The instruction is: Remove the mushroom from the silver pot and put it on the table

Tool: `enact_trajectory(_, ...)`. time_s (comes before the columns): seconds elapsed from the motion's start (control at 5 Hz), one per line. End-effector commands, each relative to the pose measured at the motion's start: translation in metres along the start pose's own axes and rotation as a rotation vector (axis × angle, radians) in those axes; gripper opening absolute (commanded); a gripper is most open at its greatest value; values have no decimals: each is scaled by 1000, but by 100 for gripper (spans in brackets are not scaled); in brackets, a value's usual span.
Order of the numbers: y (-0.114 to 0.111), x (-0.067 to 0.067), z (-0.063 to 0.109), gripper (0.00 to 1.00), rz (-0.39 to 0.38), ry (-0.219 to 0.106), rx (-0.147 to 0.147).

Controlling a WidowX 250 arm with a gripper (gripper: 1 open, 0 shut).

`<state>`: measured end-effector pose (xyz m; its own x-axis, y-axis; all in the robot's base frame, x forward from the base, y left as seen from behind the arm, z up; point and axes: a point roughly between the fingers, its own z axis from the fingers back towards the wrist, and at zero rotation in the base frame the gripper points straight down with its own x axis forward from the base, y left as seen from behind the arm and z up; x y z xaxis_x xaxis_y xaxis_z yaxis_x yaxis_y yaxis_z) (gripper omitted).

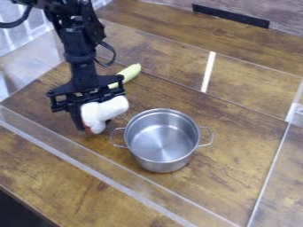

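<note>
The mushroom (103, 112) hangs just left of the silver pot (161, 138), its thick white stem up and its red-brown cap (94, 127) low, close to the table (225, 80). My gripper (87, 97) points straight down and is shut on the mushroom. I cannot tell whether the cap touches the wood. The pot stands upright with nothing inside, a loop handle (205, 140) on the left and on the right.
A slim yellow-green item (129, 71) lies behind the gripper. Clear acrylic walls (83, 164) edge the tabletop at front, left and right, and an upright clear panel (210, 71) stands behind the pot.
</note>
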<state>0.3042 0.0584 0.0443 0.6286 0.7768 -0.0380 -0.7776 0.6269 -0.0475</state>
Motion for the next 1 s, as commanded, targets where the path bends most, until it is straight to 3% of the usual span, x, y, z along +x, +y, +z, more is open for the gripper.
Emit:
enact_trajectory(0.0, 0, 15, 36, 0, -70, -84, -66)
enact_trajectory(0.2, -3, 20, 36, 100, -69, -91, -61)
enact_trajectory(0.8, 7, 26, 18, 100, -103, -100, -51)
